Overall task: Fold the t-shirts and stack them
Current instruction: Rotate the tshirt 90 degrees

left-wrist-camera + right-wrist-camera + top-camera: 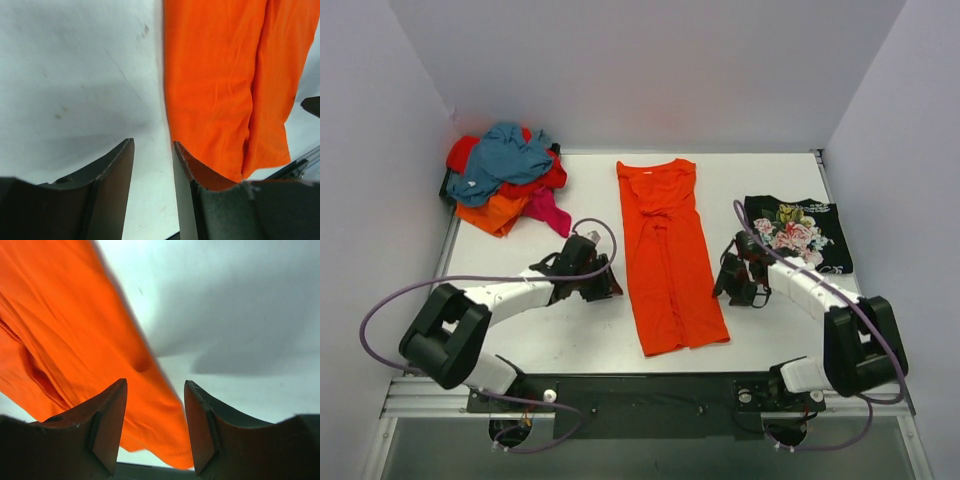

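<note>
A bright orange t-shirt (667,252) lies folded lengthwise into a long strip down the middle of the table, collar at the far end. My left gripper (610,283) is open and empty just left of the strip's edge; the left wrist view shows the orange cloth (225,85) beside its right finger. My right gripper (725,285) is open and empty just right of the strip; the orange edge (75,340) shows between and beyond its fingers. A black t-shirt with floral print (798,232) lies folded at the right.
A heap of unfolded shirts (508,178), teal, red, orange and magenta, lies at the far left corner. White walls enclose the table on three sides. A black strip (640,390) runs along the near edge by the arm bases.
</note>
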